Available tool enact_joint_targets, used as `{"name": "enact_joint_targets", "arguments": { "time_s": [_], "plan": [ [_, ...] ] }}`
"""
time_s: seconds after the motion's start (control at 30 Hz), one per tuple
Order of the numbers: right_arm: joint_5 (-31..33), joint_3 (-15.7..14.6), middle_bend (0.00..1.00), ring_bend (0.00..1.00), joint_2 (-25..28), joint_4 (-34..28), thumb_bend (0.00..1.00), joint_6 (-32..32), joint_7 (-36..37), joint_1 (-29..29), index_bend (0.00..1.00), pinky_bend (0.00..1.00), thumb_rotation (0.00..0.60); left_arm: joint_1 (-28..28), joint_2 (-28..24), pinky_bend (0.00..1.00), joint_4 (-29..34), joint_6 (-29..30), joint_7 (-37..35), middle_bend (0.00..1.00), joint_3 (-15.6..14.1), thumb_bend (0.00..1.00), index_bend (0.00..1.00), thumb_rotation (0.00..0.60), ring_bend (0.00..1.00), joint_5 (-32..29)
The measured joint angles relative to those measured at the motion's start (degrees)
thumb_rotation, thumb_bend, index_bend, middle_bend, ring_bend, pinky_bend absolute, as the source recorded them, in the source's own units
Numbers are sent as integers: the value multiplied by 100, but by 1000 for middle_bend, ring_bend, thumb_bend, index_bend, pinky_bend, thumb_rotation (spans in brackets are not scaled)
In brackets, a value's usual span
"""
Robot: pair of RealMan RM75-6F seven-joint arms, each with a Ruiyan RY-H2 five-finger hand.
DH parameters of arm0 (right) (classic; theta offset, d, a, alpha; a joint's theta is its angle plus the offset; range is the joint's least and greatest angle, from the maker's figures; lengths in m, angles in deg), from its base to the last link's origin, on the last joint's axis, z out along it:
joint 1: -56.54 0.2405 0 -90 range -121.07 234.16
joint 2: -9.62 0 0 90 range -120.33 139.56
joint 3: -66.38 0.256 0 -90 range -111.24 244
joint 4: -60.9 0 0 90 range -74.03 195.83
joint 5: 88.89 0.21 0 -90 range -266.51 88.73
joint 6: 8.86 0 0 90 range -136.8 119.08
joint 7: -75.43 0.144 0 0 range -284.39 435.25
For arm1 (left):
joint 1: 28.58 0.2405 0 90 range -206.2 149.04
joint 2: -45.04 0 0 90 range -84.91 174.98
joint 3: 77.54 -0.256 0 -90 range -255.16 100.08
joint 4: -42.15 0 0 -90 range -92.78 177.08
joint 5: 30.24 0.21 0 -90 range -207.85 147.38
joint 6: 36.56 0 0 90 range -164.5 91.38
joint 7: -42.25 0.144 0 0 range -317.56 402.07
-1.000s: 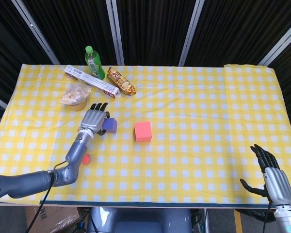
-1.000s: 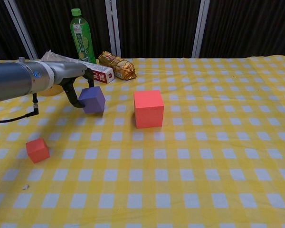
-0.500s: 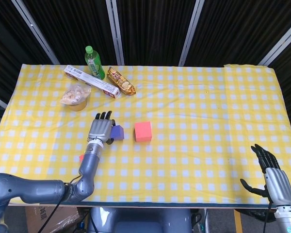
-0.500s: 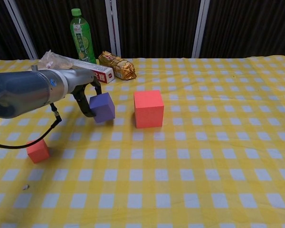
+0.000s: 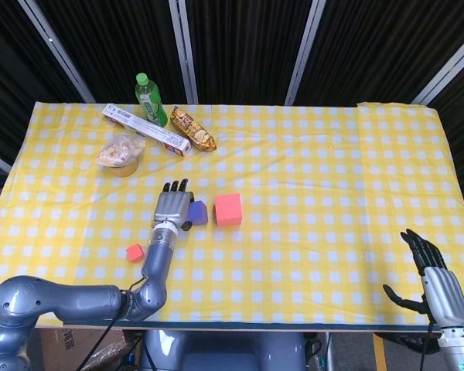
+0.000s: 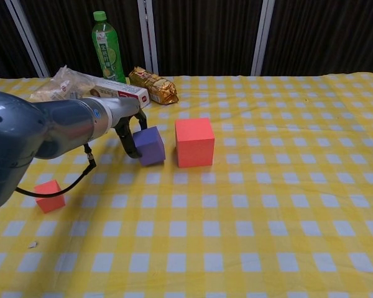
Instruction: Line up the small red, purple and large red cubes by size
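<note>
Sitting near the table's left front, the small red cube (image 6: 49, 195) has not moved. Left hand (image 5: 172, 209) grips the purple cube (image 6: 150, 146), now carried rightward to just beside the large red cube (image 6: 194, 142). Right hand (image 5: 435, 280) stays spread, holding nothing.

Yellow-checked table (image 5: 332, 185) before dark slatted wall (image 5: 240, 46)

None of the print here can be read. The green bottle (image 6: 108, 45) at the far left has a label, the long white and red box (image 6: 121, 93) beside it carries some printing, and the gold snack packet (image 6: 153, 85) to its right has markings too, but all of it is too small and blurred to make out
</note>
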State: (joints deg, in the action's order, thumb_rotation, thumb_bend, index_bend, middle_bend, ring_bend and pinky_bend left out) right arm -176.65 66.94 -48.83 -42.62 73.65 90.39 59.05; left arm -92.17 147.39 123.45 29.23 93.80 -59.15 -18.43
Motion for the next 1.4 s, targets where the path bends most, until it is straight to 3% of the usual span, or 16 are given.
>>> {"name": "enact_joint_targets", "arguments": {
  "time_s": [0.57,1.4],
  "plan": [
    [-8,-3,0,0,14,-6,307,-5,38,5,0,0,600,-120,212,28,-263,-152,184,0,148,390,442,600,0,-54],
    [-39,-14,0,0,16,-15,308,20,19,-4,0,0,600,4,-40,10,2,-343,178,0,120,335,200,600,0,19]
  ]
}}
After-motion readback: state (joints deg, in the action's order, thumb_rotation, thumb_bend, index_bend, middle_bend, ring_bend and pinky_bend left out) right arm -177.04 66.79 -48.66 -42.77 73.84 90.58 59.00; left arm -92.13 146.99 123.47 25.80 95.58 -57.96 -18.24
